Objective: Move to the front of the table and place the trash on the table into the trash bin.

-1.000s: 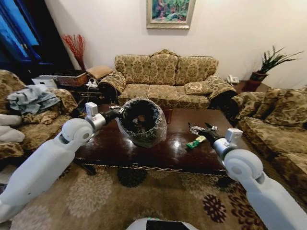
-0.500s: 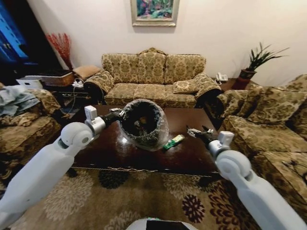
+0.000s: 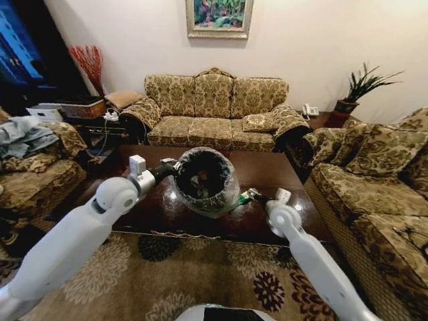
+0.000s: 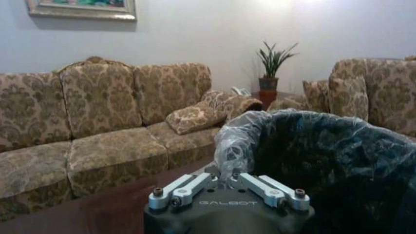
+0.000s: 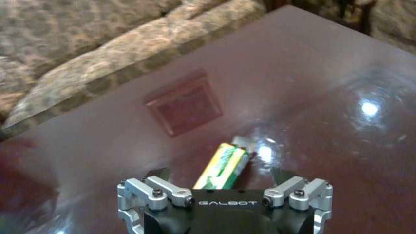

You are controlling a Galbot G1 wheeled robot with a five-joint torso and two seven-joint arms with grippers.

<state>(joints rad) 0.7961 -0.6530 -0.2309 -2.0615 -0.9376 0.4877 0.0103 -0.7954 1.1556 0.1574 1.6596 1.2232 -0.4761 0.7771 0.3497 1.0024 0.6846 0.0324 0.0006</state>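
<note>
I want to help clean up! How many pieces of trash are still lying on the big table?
1: a green wrapper lies on the table, between the open fingers of the right gripper, beside the trash bin that the left gripper holds. The bin may hide others.

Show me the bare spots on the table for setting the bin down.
The table is bare from the inlay to the sofa-side edge, and on its left end. The near middle is crowded: left gripper holding the bin, wrapper under the open right gripper.
</note>
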